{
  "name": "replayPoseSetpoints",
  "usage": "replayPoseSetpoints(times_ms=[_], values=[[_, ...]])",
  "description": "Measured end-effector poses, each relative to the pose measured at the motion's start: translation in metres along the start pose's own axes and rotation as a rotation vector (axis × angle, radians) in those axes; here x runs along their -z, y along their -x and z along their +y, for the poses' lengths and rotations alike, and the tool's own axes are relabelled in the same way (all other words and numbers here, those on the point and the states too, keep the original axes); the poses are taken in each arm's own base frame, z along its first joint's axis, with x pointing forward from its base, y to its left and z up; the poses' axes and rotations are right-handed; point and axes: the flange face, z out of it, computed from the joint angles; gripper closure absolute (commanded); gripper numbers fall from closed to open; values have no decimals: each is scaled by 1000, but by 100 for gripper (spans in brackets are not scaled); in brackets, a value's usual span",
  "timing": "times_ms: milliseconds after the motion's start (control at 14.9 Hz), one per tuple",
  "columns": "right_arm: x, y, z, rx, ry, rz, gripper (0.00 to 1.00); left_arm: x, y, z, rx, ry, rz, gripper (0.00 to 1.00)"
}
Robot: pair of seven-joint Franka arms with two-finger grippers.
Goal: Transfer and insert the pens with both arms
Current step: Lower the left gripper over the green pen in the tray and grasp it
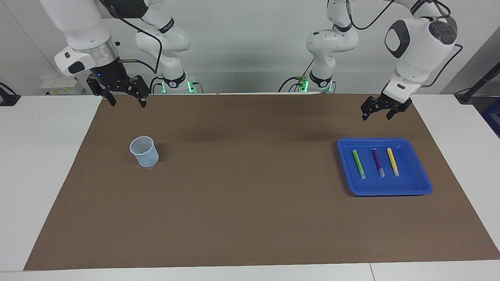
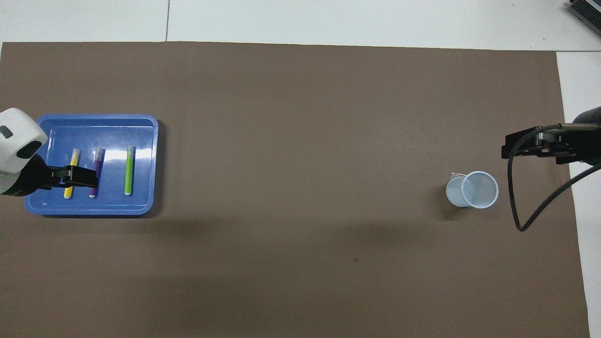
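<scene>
Nearby, cup (image 1: 144, 151) (upright) on mat (image 1: 250, 203)

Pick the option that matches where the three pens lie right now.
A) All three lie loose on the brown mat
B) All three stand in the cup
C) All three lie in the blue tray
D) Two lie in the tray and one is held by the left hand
C: the green pen, purple pen and yellow pen lie side by side in the blue tray, none lifted.
</scene>
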Motion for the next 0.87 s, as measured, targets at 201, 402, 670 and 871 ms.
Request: replayPoseSetpoints(times_ms=[201, 402, 670, 871], values=[[0, 0, 0, 0, 0, 0, 0, -28, -17, -2, -9, 3, 1, 0], [0, 0, 0, 0, 0, 0, 0, -58, -31, -7, -6, 4, 17, 0], [0, 0, 0, 0, 0, 0, 0, -97, -40, -14, -4, 5, 36, 0], [0, 0, 0, 0, 0, 0, 0, -123, -49, -16, -3, 6, 43, 0]])
